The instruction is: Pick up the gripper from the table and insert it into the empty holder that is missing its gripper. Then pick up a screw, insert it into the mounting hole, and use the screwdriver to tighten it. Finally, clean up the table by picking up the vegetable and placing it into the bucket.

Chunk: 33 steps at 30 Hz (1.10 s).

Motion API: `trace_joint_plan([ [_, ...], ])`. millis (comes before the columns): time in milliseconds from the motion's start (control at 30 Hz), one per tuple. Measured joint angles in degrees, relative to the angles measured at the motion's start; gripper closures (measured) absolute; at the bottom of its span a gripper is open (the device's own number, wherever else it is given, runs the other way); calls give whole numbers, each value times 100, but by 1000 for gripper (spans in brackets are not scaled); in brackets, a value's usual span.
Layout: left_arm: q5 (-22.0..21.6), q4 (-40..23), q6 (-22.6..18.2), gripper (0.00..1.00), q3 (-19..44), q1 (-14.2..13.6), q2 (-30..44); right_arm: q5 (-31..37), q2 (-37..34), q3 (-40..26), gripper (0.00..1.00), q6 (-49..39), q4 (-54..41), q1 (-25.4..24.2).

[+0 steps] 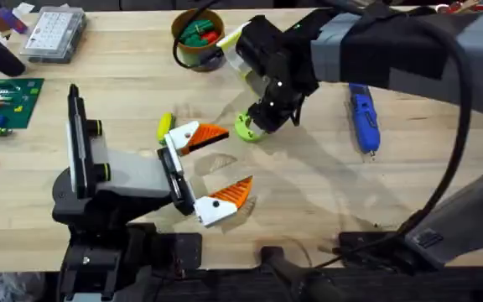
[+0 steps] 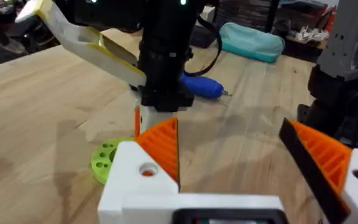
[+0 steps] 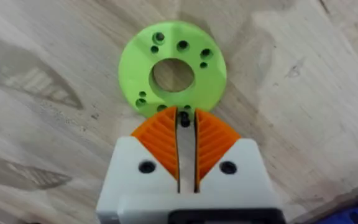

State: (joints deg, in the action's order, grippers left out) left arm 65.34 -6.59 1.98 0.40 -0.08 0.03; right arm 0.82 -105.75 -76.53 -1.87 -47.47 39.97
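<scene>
My right gripper [image 1: 263,120] points down at a green round disc [image 1: 246,127] with several holes, flat on the table [image 1: 325,193]. Its orange pads [image 3: 160,134] are shut, with a small dark screw [image 3: 184,116] pinched at the tips right at the edge of the disc [image 3: 173,68]. My left gripper [image 1: 219,164] stands open just in front of the disc [image 2: 106,159], nothing between its fingers [image 2: 160,146]. The blue screwdriver [image 1: 363,119] lies to the right. In the bucket [image 1: 198,38] lie green and red things. The loose gripper and its holder are out of view.
At the far left stands a clear compartment box [image 1: 53,33], with a green circuit board [image 1: 5,102] lying nearer. A small yellow piece [image 1: 166,126] sits by the left gripper's far finger. A black cable [image 1: 455,159] runs along the right arm.
</scene>
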Motion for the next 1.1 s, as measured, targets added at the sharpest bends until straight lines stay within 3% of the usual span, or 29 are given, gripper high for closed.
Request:
trace_joint_plan([
  [400, 0, 0, 0, 14, 0, 0, 0, 0, 0, 0, 994, 7, -23, 3],
  [1100, 0, -2, 0, 14, 0, 0, 0, 0, 64, -14, 998, 9, -97, 4],
])
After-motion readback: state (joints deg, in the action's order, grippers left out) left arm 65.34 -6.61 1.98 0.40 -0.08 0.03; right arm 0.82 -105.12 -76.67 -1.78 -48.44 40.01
